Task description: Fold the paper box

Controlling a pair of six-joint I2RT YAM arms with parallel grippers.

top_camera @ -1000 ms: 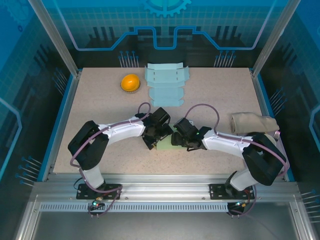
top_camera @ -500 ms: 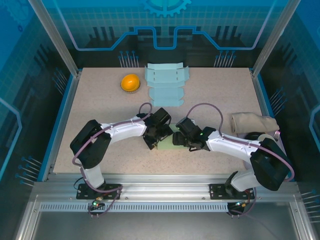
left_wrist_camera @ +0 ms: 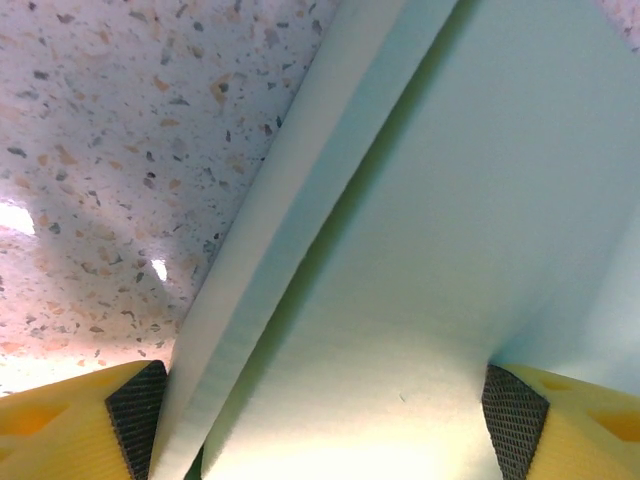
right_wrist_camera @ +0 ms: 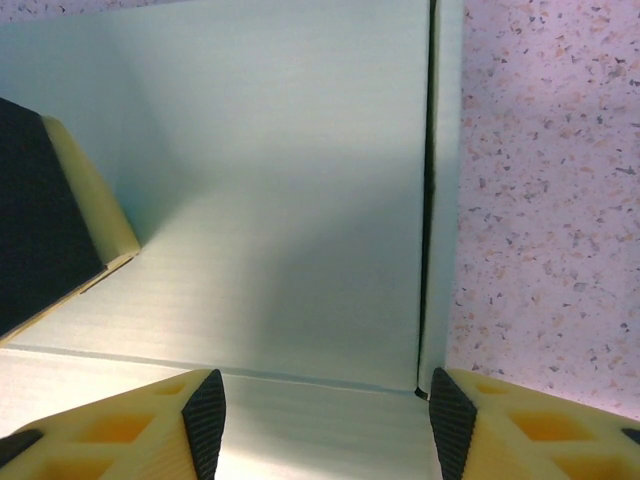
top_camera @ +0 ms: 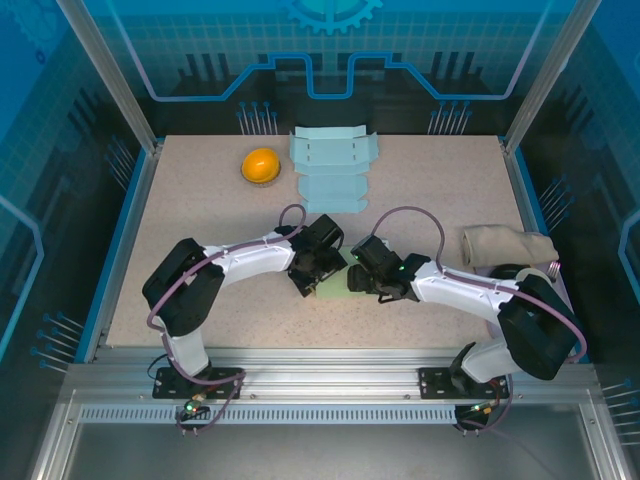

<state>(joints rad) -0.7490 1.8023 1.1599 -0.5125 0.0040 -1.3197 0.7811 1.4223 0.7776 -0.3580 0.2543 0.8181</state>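
A small pale green paper box (top_camera: 333,286) lies mid-table between my two grippers. My left gripper (top_camera: 314,272) (left_wrist_camera: 325,425) straddles it from the left. Both its pads (left_wrist_camera: 135,410) press the box's sides, with the box (left_wrist_camera: 400,250) spanning the whole gap and a raised flap along the left edge. My right gripper (top_camera: 358,278) (right_wrist_camera: 327,420) hovers open over the box's flat panel (right_wrist_camera: 280,200). Its right fingertip (right_wrist_camera: 450,415) sits at the panel's slit edge, and its left one stands over the cardboard. One finger of the left gripper (right_wrist_camera: 45,220) reaches into the right wrist view.
A flat unfolded light blue box blank (top_camera: 333,166) lies at the back centre. An orange round object (top_camera: 260,165) sits to its left. A rolled beige cloth (top_camera: 508,245) lies at the right edge. Speckled tabletop (top_camera: 200,210) surrounds the box.
Both grippers' jaws have narrowed over the box. The right arm has drawn slightly to the right, and the left gripper has stayed at the box's left side.
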